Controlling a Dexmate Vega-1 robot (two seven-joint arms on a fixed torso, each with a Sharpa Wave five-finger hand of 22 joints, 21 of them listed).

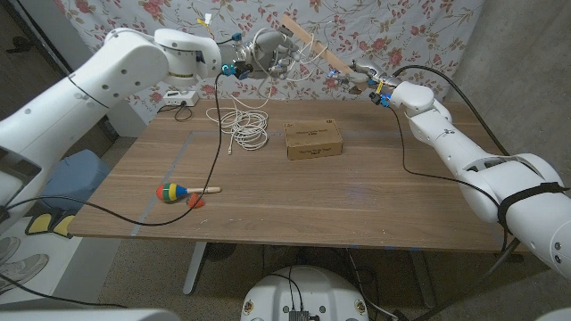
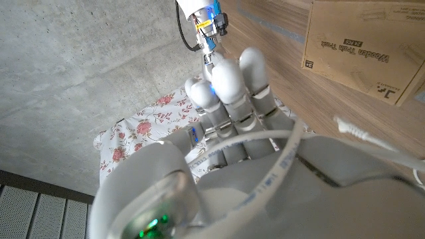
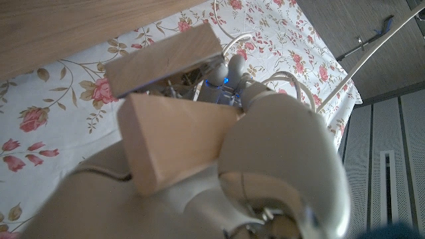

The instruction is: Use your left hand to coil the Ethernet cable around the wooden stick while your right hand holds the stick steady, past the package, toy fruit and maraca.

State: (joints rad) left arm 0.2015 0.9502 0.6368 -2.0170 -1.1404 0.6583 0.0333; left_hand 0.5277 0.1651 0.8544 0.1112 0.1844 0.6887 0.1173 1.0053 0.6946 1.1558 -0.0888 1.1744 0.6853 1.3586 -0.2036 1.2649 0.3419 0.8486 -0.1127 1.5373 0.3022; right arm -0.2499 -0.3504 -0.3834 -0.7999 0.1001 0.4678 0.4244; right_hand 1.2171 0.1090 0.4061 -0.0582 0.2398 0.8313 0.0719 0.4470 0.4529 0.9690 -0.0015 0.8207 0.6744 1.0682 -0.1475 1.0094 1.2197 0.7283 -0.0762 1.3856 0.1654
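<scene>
The wooden stick [image 1: 314,43] slants in the air above the table's far edge. My right hand [image 1: 360,78] grips its lower end; in the right wrist view the stick [image 3: 174,133] lies against that hand [image 3: 279,159]. My left hand [image 1: 268,52] is up at the stick's upper end and holds the white Ethernet cable [image 1: 248,129], which hangs down to a loose pile on the table. In the left wrist view the cable [image 2: 279,172] runs across the palm of my left hand [image 2: 232,99]. How many turns sit on the stick is hidden.
A cardboard package [image 1: 313,139] lies at mid-table, right of the cable pile. A striped maraca [image 1: 174,193] and a small red toy fruit [image 1: 194,202] sit near the front left. A white power strip [image 1: 178,98] lies at the far left edge. Floral cloth hangs behind.
</scene>
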